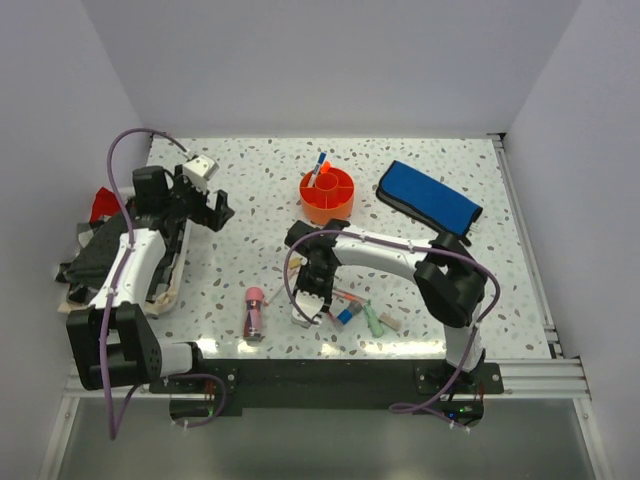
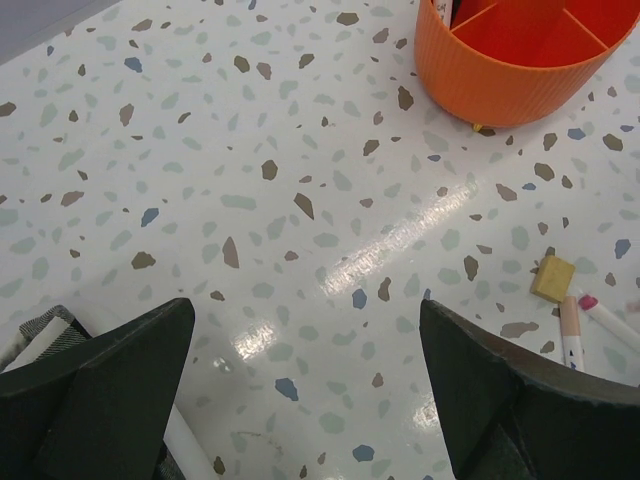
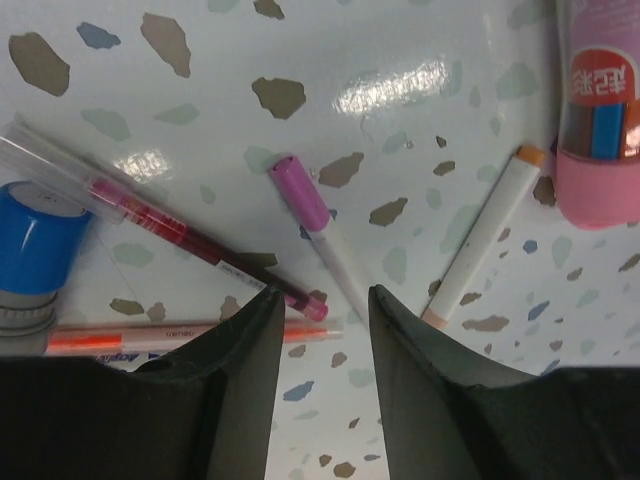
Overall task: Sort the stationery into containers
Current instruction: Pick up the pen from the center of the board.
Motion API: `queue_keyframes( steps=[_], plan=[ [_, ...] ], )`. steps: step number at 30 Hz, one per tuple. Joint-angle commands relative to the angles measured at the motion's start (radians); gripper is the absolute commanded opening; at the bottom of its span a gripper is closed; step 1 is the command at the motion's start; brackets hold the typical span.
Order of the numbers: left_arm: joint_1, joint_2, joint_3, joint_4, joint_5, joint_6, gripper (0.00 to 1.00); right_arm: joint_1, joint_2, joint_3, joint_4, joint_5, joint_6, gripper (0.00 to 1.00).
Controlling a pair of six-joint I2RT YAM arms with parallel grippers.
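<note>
Left white-and-black jointed arm (image 1: 130, 262): folded at its own side, forearm running away from base. Left black two-finger gripper (image 2: 307, 330): tilted downward, jaws spread wide, nothing between them. Right white-and-black jointed arm (image 1: 385, 248): elbow bent far right, forearm reaching left. Right black two-finger gripper (image 3: 325, 300): pointing down at a tilt, jaws drawn in, narrow gap between them.

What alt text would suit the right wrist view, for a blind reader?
Open jaws of the right gripper straddle a pink-capped marker on the speckled table. Red pen, orange pen and blue cap lie left; white marker and pink glue tube right.
</note>
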Motion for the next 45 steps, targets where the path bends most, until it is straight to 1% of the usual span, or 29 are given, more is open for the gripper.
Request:
queue_keyframes(
  steps=[1,10,14,19,28,31,33,35,38,42,45],
  plan=[
    [0.0,-0.041,-0.015,0.029,0.038,-0.034,1.0,0.029,0.02,0.073,-0.083,-0.012,-0.227,0.43],
    [0.0,-0.049,0.006,0.037,0.064,-0.072,1.0,0.038,0.111,0.139,-0.089,0.033,-0.2,0.43],
    [0.0,-0.038,0.012,0.06,0.077,-0.098,1.0,0.038,0.177,0.22,-0.159,0.039,-0.195,0.43],
    [0.002,-0.032,0.012,0.072,0.08,-0.115,1.0,0.037,0.221,0.257,-0.162,0.057,-0.191,0.42],
    [0.0,-0.024,0.017,0.081,0.113,-0.144,1.0,0.037,0.298,0.272,-0.274,0.176,-0.209,0.39],
    [0.002,-0.021,0.031,0.074,0.124,-0.156,1.0,0.037,0.356,0.329,-0.348,0.186,-0.2,0.35],
    [0.0,-0.021,0.048,0.061,0.129,-0.155,1.0,0.035,0.384,0.35,-0.362,0.183,-0.185,0.35],
    [0.0,-0.026,0.063,0.042,0.132,-0.155,1.0,0.035,0.407,0.361,-0.345,0.179,-0.178,0.34],
    [0.0,-0.037,0.072,0.034,0.135,-0.159,1.0,0.038,0.428,0.37,-0.327,0.174,-0.172,0.3],
    [0.0,-0.046,0.072,0.038,0.132,-0.181,1.0,0.046,0.428,0.346,-0.301,0.168,-0.152,0.26],
    [0.0,-0.053,0.069,0.04,0.132,-0.187,1.0,0.048,0.428,0.323,-0.288,0.165,-0.143,0.18]
  ],
)
